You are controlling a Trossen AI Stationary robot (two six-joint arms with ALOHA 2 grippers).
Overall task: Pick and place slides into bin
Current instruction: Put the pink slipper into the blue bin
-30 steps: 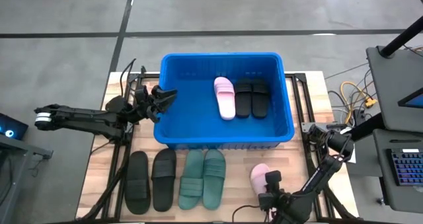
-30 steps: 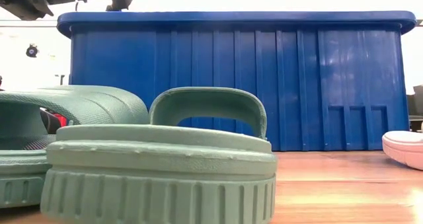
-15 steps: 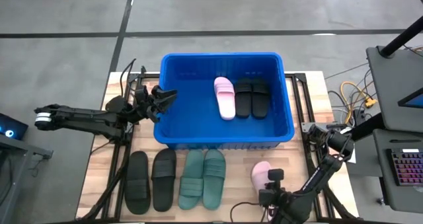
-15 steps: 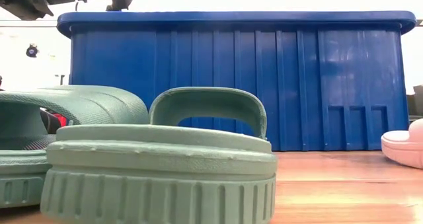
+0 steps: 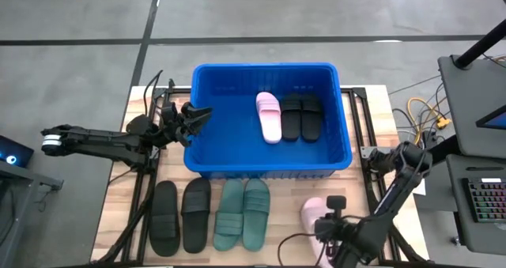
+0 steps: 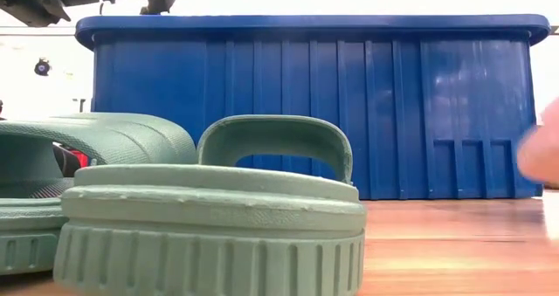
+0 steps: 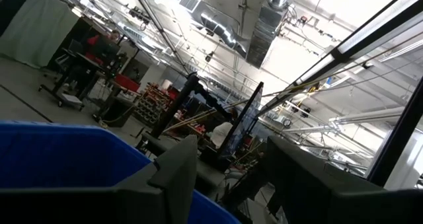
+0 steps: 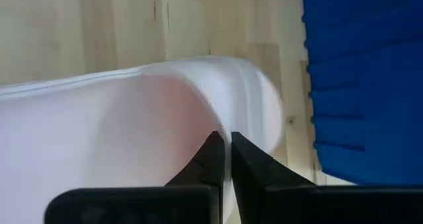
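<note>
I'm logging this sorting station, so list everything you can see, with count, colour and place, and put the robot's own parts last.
Bin: one, bright blue, middle of the table.
Pink slide in the bin: one, lying on the bin floor.
Black slides in the bin: two, side by side, right of that pink slide.
Black slides on the table: two, in front of the bin, at the left.
Green slides: two, dark green, in front of the bin, beside the black pair.
Pink slide held: one, front right of the table.
Table: one, light wood.
Left gripper: open, at the bin's left rim.
Right gripper: shut on the pink slide's strap.
</note>
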